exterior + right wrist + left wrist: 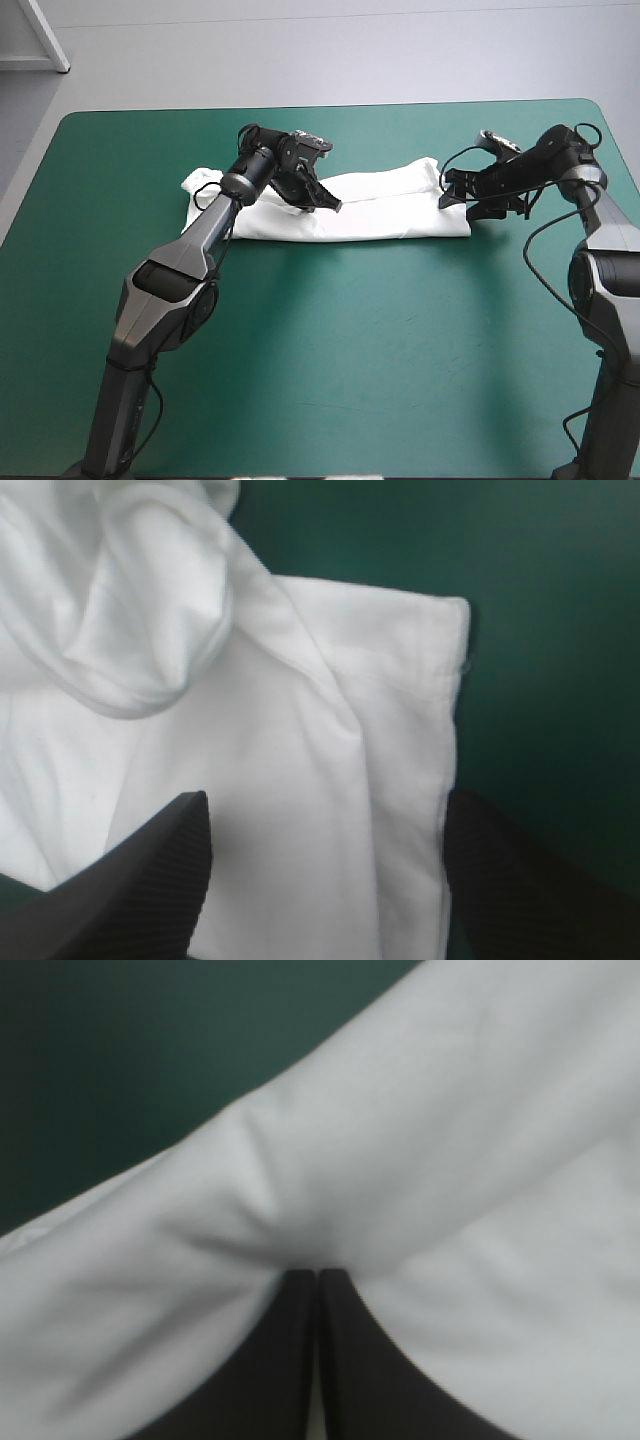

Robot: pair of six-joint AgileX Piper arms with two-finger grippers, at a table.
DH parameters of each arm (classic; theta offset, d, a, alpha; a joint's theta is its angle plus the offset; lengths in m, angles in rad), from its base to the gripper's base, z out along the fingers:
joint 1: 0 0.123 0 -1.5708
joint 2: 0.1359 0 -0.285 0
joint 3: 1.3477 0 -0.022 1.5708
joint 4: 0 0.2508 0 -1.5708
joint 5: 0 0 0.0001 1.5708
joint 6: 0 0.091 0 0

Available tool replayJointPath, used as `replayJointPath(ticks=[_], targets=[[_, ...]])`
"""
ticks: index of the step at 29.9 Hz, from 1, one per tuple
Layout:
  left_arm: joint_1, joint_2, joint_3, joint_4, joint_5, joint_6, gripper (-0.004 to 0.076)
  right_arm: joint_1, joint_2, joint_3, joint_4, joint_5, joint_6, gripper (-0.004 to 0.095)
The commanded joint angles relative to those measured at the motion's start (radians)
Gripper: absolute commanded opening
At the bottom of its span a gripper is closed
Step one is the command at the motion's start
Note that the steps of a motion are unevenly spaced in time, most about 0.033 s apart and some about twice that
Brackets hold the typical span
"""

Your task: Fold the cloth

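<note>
Across the far table (350, 340) the T-shirt (390, 205) lies in a long folded band. Left gripper (335, 205) pinches a fold. Right gripper (458, 200) hangs open over the hemmed end.

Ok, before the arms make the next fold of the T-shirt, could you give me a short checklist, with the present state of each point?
1. The left gripper is shut on the T-shirt: ok, the cloth puckers at its tip.
2. The right gripper has hold of the cloth: not ok, its fingers stand open over the shirt's right end.
3. Cloth lies between the right fingers, ready to pinch: ok, the hemmed edge runs just inside one finger.
4. The T-shirt lies wholly on the table, as a long band: ok.
5. The left grip takes every layer: cannot tell.
</note>
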Motion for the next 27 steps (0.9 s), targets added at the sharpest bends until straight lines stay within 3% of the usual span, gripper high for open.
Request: replayJointPath(ticks=[1,6,8,12,15,16,27], targets=[[-0.009,-0.038,-0.014,-0.014,0.013,-0.011,0.0019,0.025,-0.045,-0.021,0.042,0.006,-0.007,0.0610],[-0.009,-0.038,-0.014,-0.014,0.018,-0.011,0.0019,0.084,-0.044,-0.021,0.015,0.003,-0.009,0.0597],[-0.009,-0.038,-0.014,-0.014,0.020,-0.011,0.0019,0.099,-0.044,-0.021,0.000,-0.001,-0.002,0.0540],[-0.009,-0.038,-0.014,-0.014,0.018,-0.011,0.0019,0.112,-0.044,-0.021,-0.014,-0.003,-0.002,0.0276],[-0.009,-0.038,-0.014,-0.014,0.018,-0.011,0.0019,0.114,-0.044,-0.021,-0.014,-0.018,-0.015,0.0019],[-0.009,-0.038,-0.014,-0.014,0.016,-0.011,0.0019,0.114,-0.044,-0.021,-0.012,-0.026,-0.018,-0.0013],[-0.009,-0.038,-0.014,-0.014,0.005,-0.011,0.0019,0.123,-0.084,-0.141,0.048,-0.012,0.002,-0.0013]])
